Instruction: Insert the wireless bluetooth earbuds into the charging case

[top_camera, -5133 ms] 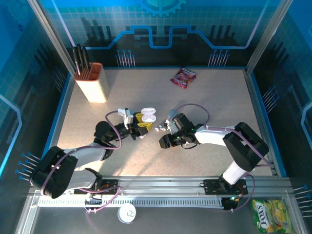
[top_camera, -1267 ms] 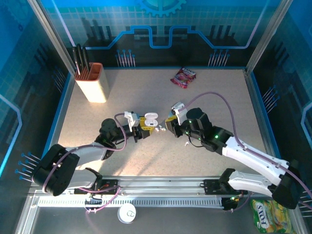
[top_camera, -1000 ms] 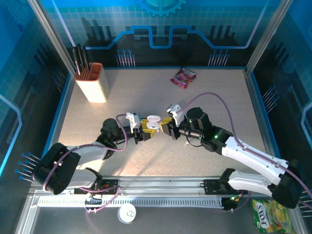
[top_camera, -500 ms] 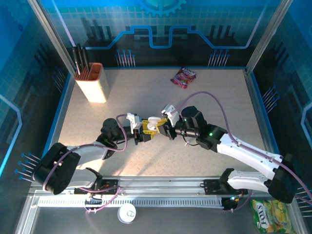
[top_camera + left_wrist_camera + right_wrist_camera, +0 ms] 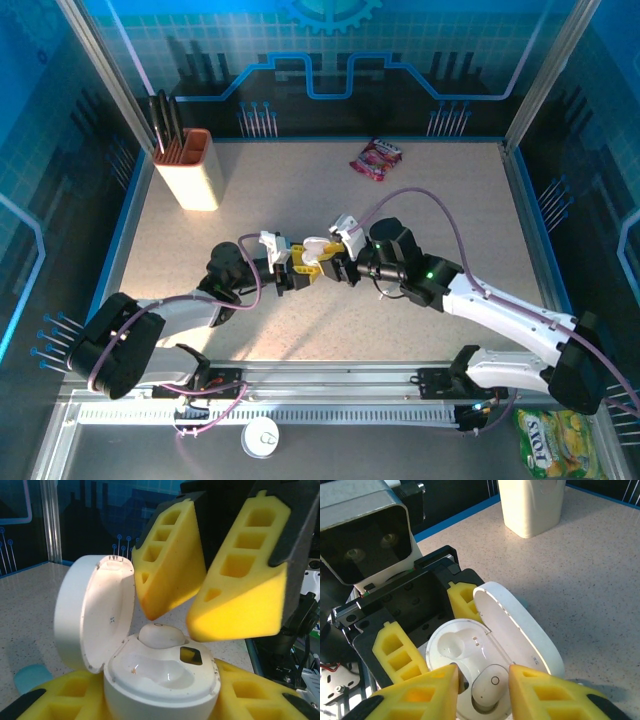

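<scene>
The left end effector [image 5: 300, 268] is clamping the open charging case [image 5: 160, 680] while the right end effector [image 5: 482, 677], jaws parted, is hovering over a seated earbud [image 5: 160, 635], likely light and slippery, best pinched across its body.

The right pincer [image 5: 482, 676] stood parted, its yellow pads [image 5: 535, 692] flanking a white earbud [image 5: 488, 691] seemingly seated in the open charging case [image 5: 451, 646], which the left pincer [image 5: 431, 625] held.

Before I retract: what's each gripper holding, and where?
The left gripper grips the open case by its lower body. The right gripper holds nothing: its fingers stand apart over the earbud seated in the case.
</scene>
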Motion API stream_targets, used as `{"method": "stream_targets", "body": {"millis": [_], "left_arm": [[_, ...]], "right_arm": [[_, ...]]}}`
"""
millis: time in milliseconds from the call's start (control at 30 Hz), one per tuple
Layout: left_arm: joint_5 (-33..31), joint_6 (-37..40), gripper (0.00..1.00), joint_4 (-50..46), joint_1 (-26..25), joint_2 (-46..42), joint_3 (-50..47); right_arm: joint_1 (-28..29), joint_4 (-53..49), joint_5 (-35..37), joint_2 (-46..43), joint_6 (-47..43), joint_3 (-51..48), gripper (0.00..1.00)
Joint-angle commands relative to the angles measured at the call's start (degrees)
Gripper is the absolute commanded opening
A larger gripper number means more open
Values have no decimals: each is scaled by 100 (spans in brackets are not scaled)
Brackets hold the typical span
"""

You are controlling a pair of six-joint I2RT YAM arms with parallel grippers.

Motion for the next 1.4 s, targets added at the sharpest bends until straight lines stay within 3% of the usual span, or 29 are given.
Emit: {"method": "stream_targets", "body": {"millis": [0, 200, 333, 467, 633, 900, 1067, 1367], "left_arm": [[35, -49, 40, 324, -31, -67, 93], [-94, -311, 40, 867, 97, 127, -44], [-60, -467, 40, 1243, 178, 213, -130], [-76, -526, 40, 1321, 216, 115, -188], [-131, -493, 40, 1136, 233, -205, -242], [-134, -347, 40, 636, 238, -633, -286], [-138, -285, 40, 472, 239, -758, -305], [-159, -255, 40, 429, 229, -785, -362]], "right_arm": [[-121, 132, 6, -369, 257, -105, 38], [-641, 669, -432, -946, 952, -779, 44], [-1032, 924, -359, -804, 1596, -1162, 45], [-1094, 497, 297, -88, 2099, -1026, 44], [-921, 1013, 267, 1169, 2989, -1026, 43], [-540, 1579, 139, 2875, 3622, -630, 44], [-533, 1791, 94, 3427, 3722, -391, 45], [-618, 1305, 297, 3861, 3471, 160, 44]]}}
